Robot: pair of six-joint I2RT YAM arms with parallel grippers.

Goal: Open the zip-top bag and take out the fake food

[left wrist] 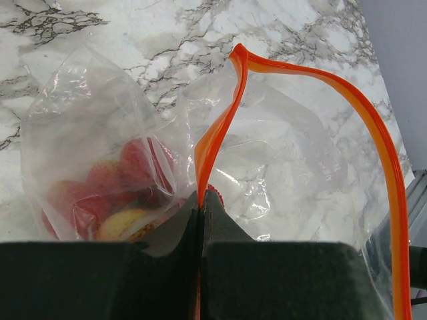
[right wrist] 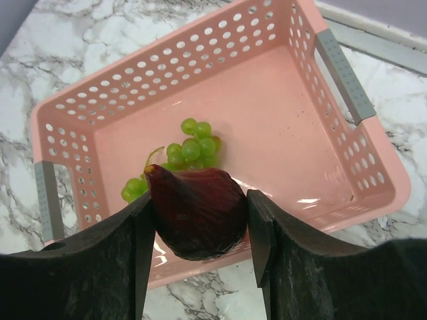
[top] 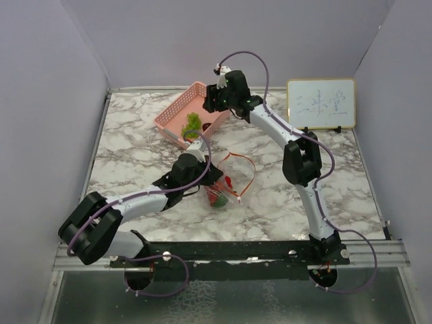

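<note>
The see-through zip-top bag [top: 226, 183] lies mid-table, its red-orange zip strip [left wrist: 220, 127] looped open. My left gripper [left wrist: 200, 200] is shut on the strip at the bag's mouth; it also shows in the top view [top: 210, 181]. Red and yellowish fake food [left wrist: 113, 200] still sits inside the bag. My right gripper [right wrist: 200, 220] is opening around a dark red fig-like piece [right wrist: 195, 210], above the near rim of the pink mesh basket [right wrist: 347, 80]. A green grape cluster [right wrist: 180, 157] lies inside the basket [top: 177, 116]. In the top view the right gripper [top: 214, 91] hovers at the basket's far right side.
A small whiteboard [top: 320, 103] stands at the back right. Purple walls close in the marble table [top: 135, 145] on three sides. The metal rail [top: 256, 251] with the arm bases runs along the near edge.
</note>
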